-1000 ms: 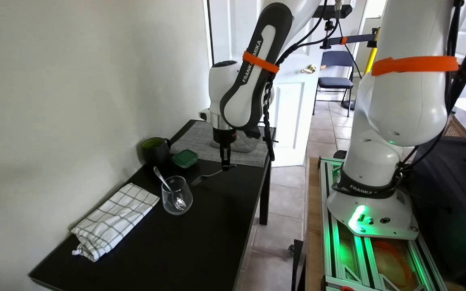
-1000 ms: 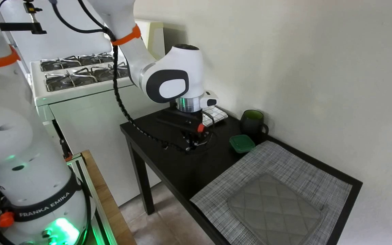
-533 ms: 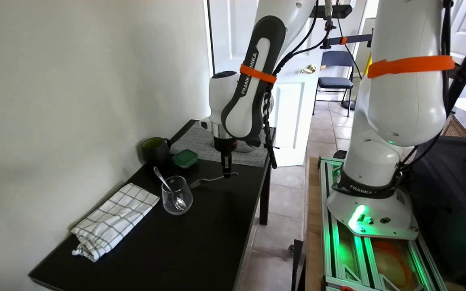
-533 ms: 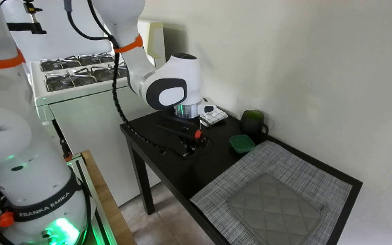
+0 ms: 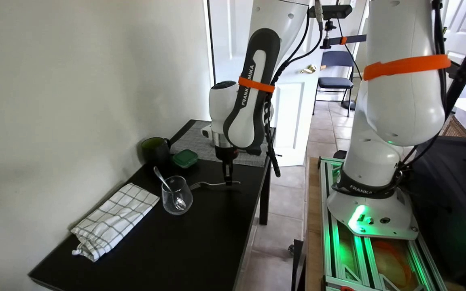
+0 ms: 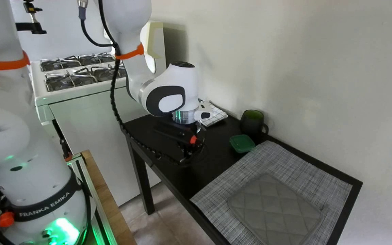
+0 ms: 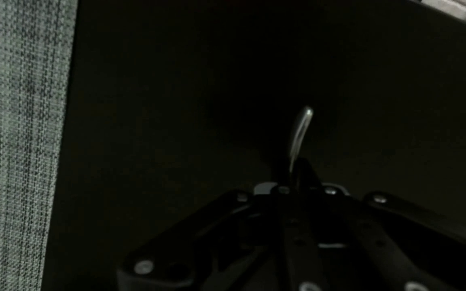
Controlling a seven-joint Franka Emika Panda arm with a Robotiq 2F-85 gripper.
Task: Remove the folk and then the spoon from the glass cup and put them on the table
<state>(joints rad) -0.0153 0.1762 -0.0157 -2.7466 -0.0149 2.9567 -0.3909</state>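
My gripper point(image 5: 228, 182) is shut on the fork point(image 5: 212, 184), gripping it by the handle low over the black table point(image 5: 184, 250). The fork lies nearly level, its tines pointing toward the glass cup point(image 5: 186, 192); I cannot tell whether it touches the table top. In the wrist view the fork's handle end point(image 7: 301, 129) sticks out beyond the fingertips. The clear cup stands upright with the spoon point(image 5: 159, 174) leaning in it, bowl down. In an exterior view the arm hides most of the cup and my gripper point(image 6: 186, 153) is dark and hard to make out.
A dark green mug point(image 5: 155, 151) and a green-lidded container point(image 5: 185, 158) stand by the wall behind the cup. A checkered cloth point(image 5: 115, 218) lies along the wall. A grey placemat point(image 6: 267, 160) with a quilted pad point(image 6: 274, 207) covers the table's far end.
My gripper has come down toward the table with the fork. The fork's handle end has dropped, so it looks more level. Cup and spoon have stayed put.
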